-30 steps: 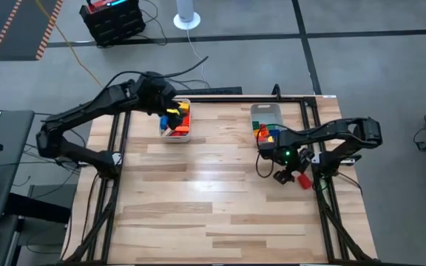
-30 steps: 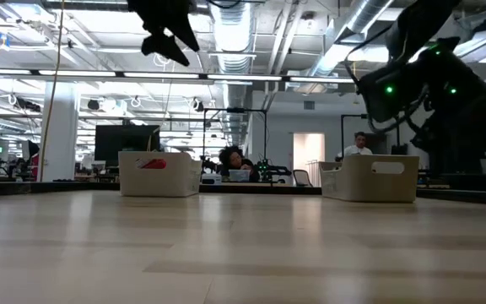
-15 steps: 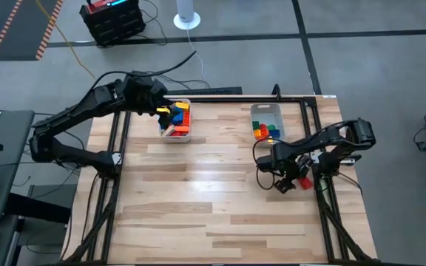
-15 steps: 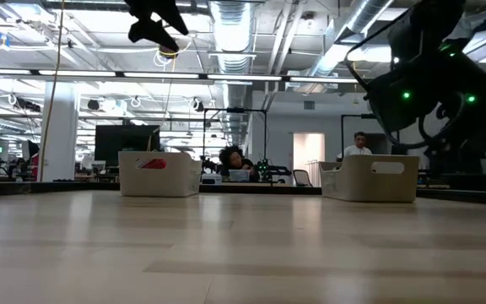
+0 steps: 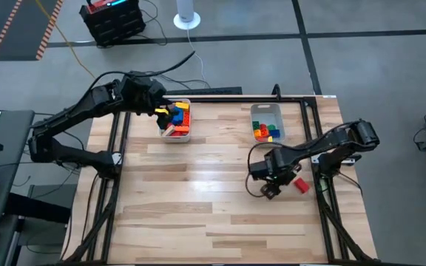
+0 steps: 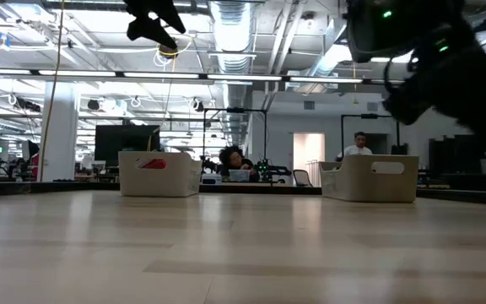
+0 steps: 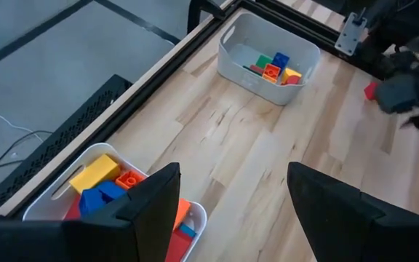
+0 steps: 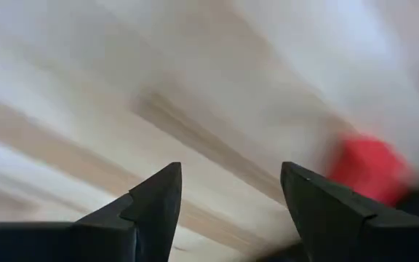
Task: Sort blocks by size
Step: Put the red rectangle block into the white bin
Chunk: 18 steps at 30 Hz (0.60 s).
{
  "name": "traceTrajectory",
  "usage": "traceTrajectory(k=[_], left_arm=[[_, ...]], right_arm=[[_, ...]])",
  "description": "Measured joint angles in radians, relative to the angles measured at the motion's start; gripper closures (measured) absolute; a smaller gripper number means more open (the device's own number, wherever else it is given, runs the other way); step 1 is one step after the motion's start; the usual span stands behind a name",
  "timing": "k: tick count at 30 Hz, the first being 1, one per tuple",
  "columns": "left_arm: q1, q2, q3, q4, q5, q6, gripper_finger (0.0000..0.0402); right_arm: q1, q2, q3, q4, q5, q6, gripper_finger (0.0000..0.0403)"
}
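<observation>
Movement on the right: finds the right gripper [image 5: 266, 189] carried left over the table [image 5: 198, 214] from where it hung a second ago. Leaves the red block [image 5: 299, 185] lying alone on the wood near the right edge, just to the gripper's right. Shows the jaws apart with nothing between them; puts the block off to one side of the fingers in the right wrist view, not inside them.

On the far left, sees the left gripper [image 5: 156, 111] pulled slightly back from above the left bin [image 5: 176, 139], jaws likewise apart and empty.

Places the rest of the blocks [image 5: 177, 117] in that bin and in the right bin [image 5: 266, 108].

Suggests the task is nearly finished, with one red block unsorted. Reads as either a missed pick or a repositioning; cannot say which.
</observation>
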Motion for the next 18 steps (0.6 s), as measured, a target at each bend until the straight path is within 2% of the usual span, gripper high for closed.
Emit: traceTrajectory(k=[3, 6, 18], left_arm=[[0.000, 0.000, 0.000, 0.004, 0.000, 0.013, 0.0155], [0.000, 0.000, 0.000, 0.004, 0.000, 0.022, 0.0155], [0.000, 0.000, 0.000, 0.005, 0.000, 0.021, 0.0155]], right_arm=[[-0.015, 0.000, 0.010, -0.138, 0.018, -0.015, 0.0133], [-0.050, 0.001, -0.039, -0.202, -0.003, -0.056, 0.0133], [-0.157, 0.002, -0.223, -0.184, -0.115, -0.166, 0.0133]])
